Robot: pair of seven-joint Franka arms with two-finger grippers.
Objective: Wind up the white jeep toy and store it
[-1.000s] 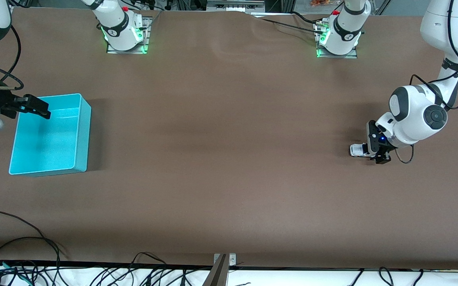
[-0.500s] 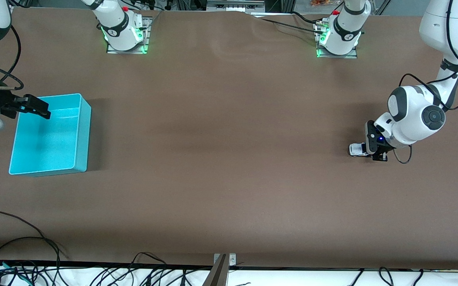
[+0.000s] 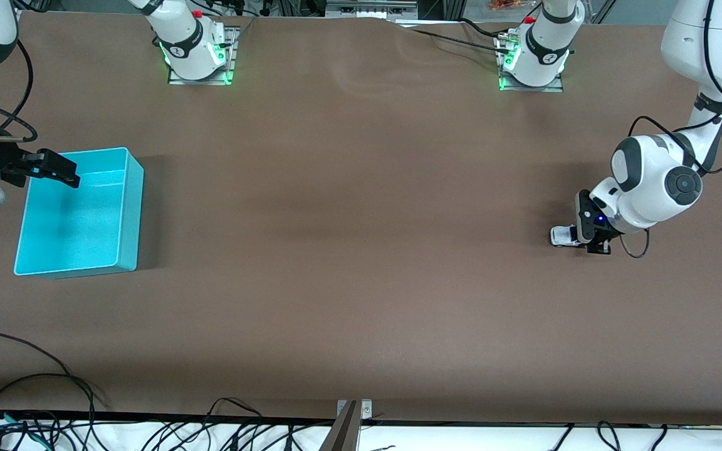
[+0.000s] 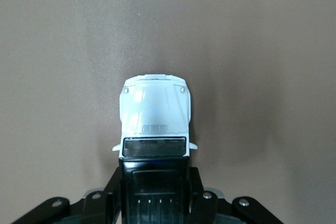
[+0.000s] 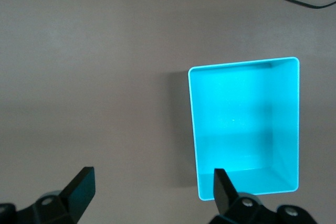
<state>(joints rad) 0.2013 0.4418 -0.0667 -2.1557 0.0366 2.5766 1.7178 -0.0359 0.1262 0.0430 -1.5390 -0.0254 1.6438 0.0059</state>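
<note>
While the right gripper [image 3: 60, 172] hangs with its fingers spread wide over the turquoise bin [image 3: 129, 213] at the right arm's end of the table [image 3: 348, 250], we find the white jeep toy [image 3: 563, 236] well apart from that bin, down at the left arm's end. We see the left gripper [image 3: 588, 239] pinching the jeep's black rear section (the white hood [image 4: 154, 109] pokes out ahead of the fingers), with the toy low against the brown tabletop.

Glossy plastic white jeep toy [image 4: 155, 114] (black roof too), matt table [image 3: 361, 250]
</note>
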